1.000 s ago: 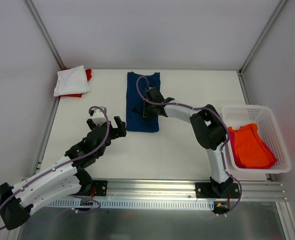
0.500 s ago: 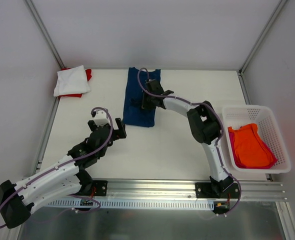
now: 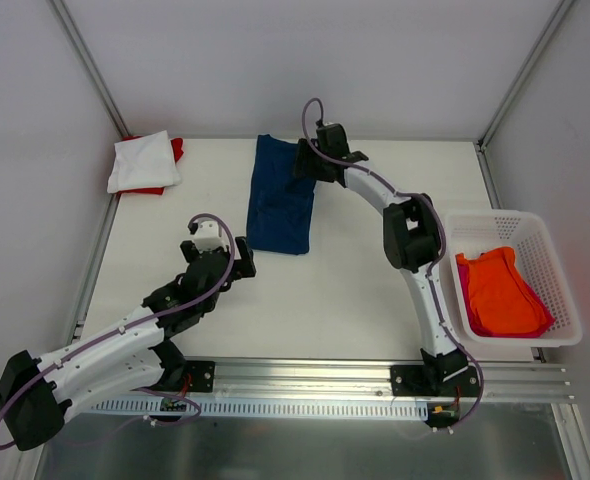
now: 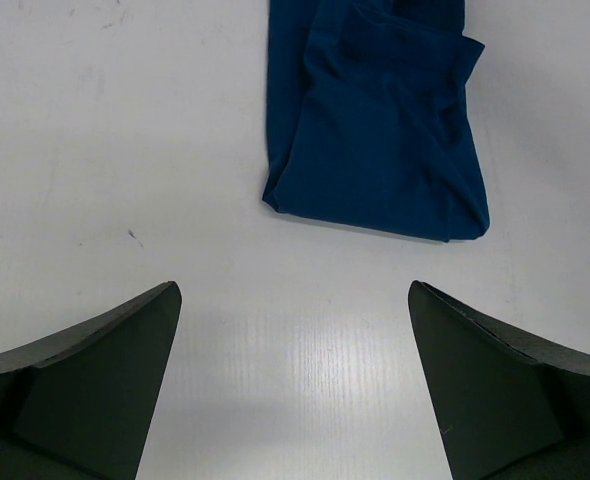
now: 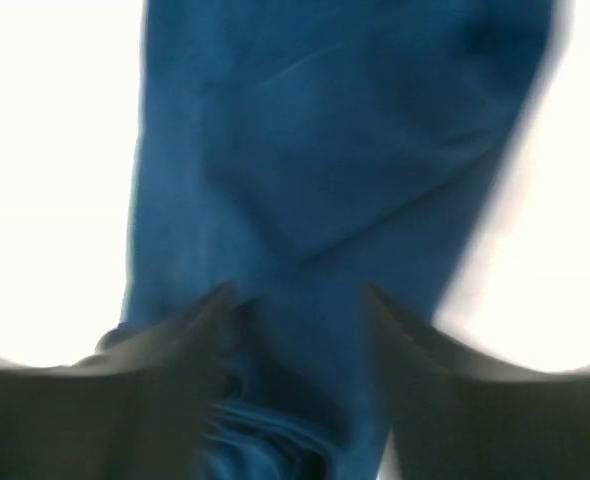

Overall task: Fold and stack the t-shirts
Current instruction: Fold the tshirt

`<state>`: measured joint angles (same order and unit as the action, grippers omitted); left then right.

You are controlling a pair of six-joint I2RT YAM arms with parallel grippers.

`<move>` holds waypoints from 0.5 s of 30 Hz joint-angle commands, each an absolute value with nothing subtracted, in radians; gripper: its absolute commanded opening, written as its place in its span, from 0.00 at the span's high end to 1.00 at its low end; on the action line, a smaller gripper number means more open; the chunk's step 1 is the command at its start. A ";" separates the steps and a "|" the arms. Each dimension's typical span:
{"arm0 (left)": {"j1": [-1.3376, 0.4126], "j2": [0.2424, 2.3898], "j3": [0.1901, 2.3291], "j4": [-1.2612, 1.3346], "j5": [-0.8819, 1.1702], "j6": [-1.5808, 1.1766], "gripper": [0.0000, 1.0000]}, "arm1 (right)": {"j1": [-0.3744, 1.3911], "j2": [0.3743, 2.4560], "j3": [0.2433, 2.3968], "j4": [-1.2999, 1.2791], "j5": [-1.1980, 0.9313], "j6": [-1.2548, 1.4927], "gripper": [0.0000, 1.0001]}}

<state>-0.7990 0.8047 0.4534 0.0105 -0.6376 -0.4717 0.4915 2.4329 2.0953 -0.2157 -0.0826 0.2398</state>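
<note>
A navy blue t-shirt [image 3: 280,205] lies folded into a narrow strip at the table's far middle. My right gripper [image 3: 310,165] hovers at its far right end. In the blurred right wrist view its jaws [image 5: 295,295] stand apart just above the blue cloth [image 5: 325,150], gripping nothing. My left gripper [image 3: 235,262] is open over bare table just short of the shirt's near edge [image 4: 375,140]; nothing lies between its fingers [image 4: 295,290]. A white t-shirt [image 3: 143,162] lies folded on a red one [image 3: 178,150] at the far left corner.
A white lattice basket [image 3: 550,250] stands at the right edge and holds an orange t-shirt [image 3: 500,290] over a magenta one [image 3: 545,325]. Metal frame posts rise at both far corners. A rail runs along the near edge.
My right gripper moved from the middle of the navy shirt to its far end and went from shut to open, letting the cloth go. The left gripper shifted slightly downward.
</note>
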 commanded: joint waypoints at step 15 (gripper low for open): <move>-0.445 0.900 0.328 0.497 -0.053 -0.380 0.01 | 0.580 1.439 0.940 -0.094 0.097 0.320 0.01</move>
<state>-0.5251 0.8845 0.3546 0.2668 -0.3492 -0.4026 0.5480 1.5028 1.1061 -0.1589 0.0540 0.2462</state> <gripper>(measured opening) 0.990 0.993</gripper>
